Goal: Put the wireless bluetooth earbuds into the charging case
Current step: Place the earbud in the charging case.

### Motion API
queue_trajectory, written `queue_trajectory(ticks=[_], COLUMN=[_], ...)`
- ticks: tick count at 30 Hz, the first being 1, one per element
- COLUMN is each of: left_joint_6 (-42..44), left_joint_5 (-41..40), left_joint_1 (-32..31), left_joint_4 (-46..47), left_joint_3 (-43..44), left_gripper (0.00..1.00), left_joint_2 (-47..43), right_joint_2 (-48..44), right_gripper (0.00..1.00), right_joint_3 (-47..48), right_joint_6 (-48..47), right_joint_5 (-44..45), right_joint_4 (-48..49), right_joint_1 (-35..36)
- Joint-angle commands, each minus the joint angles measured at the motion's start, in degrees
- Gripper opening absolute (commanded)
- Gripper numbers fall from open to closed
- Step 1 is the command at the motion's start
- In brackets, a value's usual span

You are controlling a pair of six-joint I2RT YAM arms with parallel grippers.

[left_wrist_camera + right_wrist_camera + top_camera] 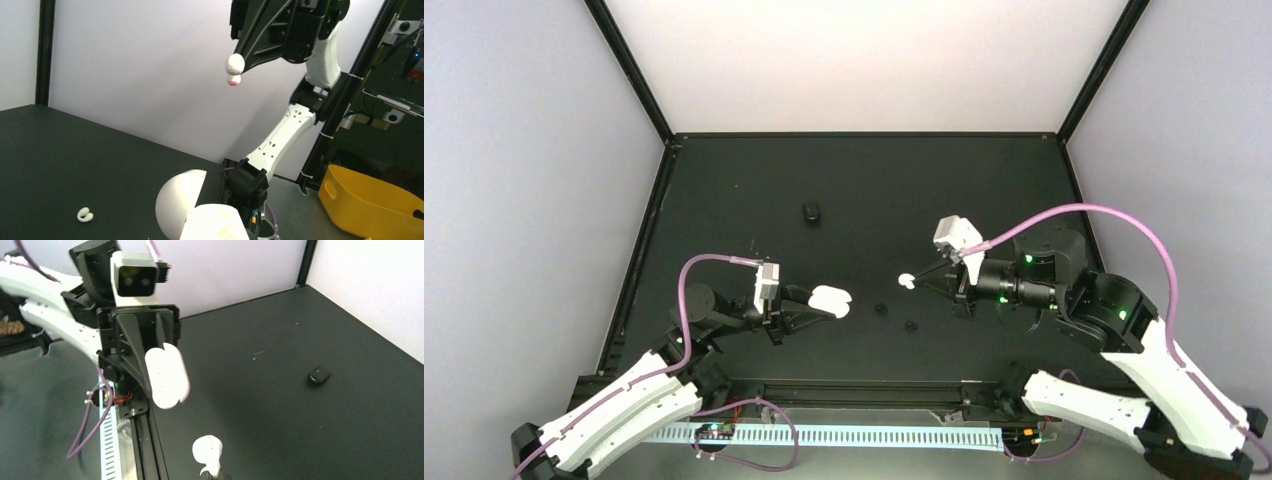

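Note:
My left gripper (817, 306) is shut on an open white charging case (831, 300), held above the table; in the left wrist view the case (186, 207) fills the bottom and hides my fingers. My right gripper (917, 283) is shut on a white earbud (906, 281), held off the table a short way right of the case. The right wrist view shows that earbud (208, 451) at the bottom, with the case (167, 374) beyond it. Another white earbud (85, 215) lies on the table. Two black earbuds (881, 309) (911, 325) lie between the grippers.
A black oval case (811, 211) lies shut further back on the black table (724, 190); it also shows in the right wrist view (318, 375). A yellow bin (370, 200) stands off the table. Walls enclose three sides.

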Motion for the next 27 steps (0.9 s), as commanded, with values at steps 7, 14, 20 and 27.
queue_trajectory(ticks=[7,14,20,27], left_joint_6=[0.94,-0.63,-0.84,-1.22], left_joint_5=[-2.48,-5.41,-5.64,-7.00], left_joint_1=[-2.81,-2.87,-2.91,-2.93], left_joint_4=[8.23,17.12,14.24,14.55], left_joint_3=[-0.85,-6.35,-5.83,-6.40], left_gripper=[0.01,0.02,0.01,0.02], left_joint_2=[2.21,1.64,2.26,0.80], right_joint_2=[10.06,13.01,15.51,17.19], right_gripper=[0.01,0.01,0.01,0.01], right_joint_3=[11.20,11.00,12.34,11.65], right_joint_6=[-3.80,-3.01,-3.15,-3.66], right_joint_5=[15.65,12.57,10.39,9.44], right_joint_4=[-11.61,-6.02,-4.69,-4.43], right_joint_1=[17.83,22.03,23.65,24.83])
